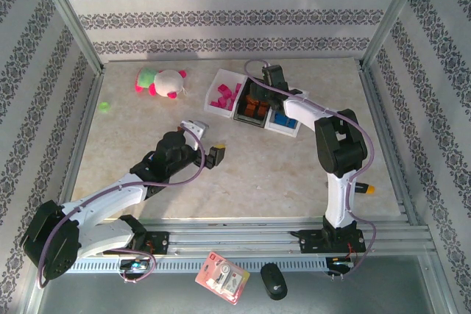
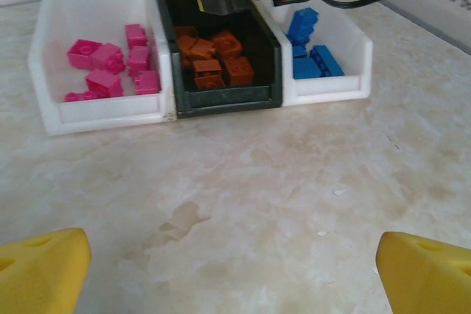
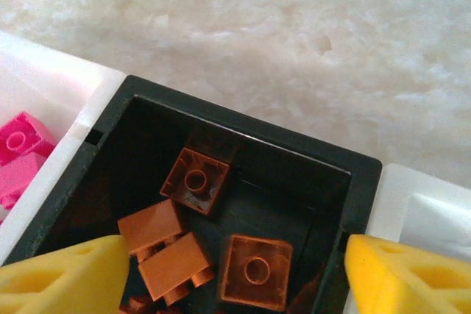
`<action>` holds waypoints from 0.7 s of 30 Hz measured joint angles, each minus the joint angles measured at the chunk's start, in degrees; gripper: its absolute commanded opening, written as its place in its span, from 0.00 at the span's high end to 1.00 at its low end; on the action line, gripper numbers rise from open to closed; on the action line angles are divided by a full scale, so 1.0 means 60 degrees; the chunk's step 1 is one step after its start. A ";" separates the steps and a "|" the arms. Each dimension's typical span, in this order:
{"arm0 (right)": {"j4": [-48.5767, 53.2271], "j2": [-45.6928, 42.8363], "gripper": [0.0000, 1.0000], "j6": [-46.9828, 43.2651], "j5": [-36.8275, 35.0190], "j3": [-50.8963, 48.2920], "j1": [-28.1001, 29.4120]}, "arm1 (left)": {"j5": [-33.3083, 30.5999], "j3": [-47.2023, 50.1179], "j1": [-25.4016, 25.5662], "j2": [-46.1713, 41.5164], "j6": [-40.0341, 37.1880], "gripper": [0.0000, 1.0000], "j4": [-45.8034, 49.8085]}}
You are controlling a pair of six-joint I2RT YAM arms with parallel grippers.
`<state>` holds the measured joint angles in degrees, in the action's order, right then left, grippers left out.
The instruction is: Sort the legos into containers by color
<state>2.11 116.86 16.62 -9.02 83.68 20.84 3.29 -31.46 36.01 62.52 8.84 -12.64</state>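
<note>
right gripper released, fingers spread, above black tray holding brown bricks. left gripper released too, over bare table, lower frame. pink bricks in left white tray, blue bricks in right white tray.

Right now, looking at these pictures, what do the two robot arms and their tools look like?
The left arm and right arm are white links with bulky black joints, a purplish cable looping along each. The left tool and right tool end in yellow wedge-shaped fingertips.
</note>
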 measured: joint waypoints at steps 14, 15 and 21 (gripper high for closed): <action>-0.1570 -0.3330 0.11 -0.0616 0.0521 -0.3224 0.0619 | -0.2000 -0.1067 -0.0382 0.0324 0.0688 0.01 0.2182; -0.1759 -0.3668 0.11 -0.0714 0.0546 -0.3566 0.0794 | -0.2069 -0.1279 -0.0492 0.0470 0.0783 0.01 0.2499; -0.2266 -0.5064 0.11 -0.1424 0.0590 -0.5049 0.2142 | -0.2087 -0.2313 -0.1297 0.1592 0.1308 0.07 0.4178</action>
<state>-11.49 86.48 8.08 -5.48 53.39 33.69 -9.23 -45.34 28.23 72.07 16.69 12.43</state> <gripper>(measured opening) 0.887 0.958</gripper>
